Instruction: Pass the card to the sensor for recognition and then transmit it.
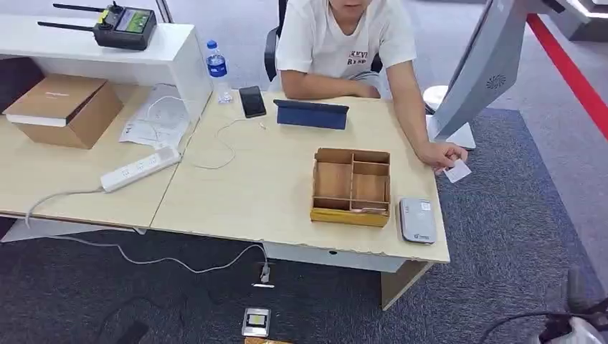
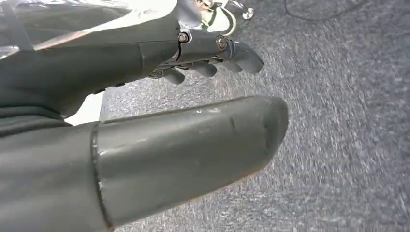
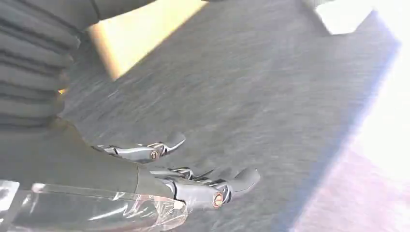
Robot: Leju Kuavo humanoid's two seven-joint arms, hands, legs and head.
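Person's hand (image 1: pixel 439 153) holding card (image 1: pixel 457 171) past table (image 1: pixel 272 186) edge, robot fingers (image 3: pixel 241 179) seemingly loose, empty

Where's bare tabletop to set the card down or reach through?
Free: the wide patch between the power strip and the wooden divider box, and the front edge before the box. Crowded: the back edge, with bottle, phone and tablet, and the right end, where the reader sits beside the box.

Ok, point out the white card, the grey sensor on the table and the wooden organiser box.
white card (image 1: pixel 457 171), head view, middle of its face, at the person's fingertips.
grey sensor (image 1: pixel 416 220), head view, centre of its top.
wooden organiser box (image 1: pixel 350 217), head view, its front wall.
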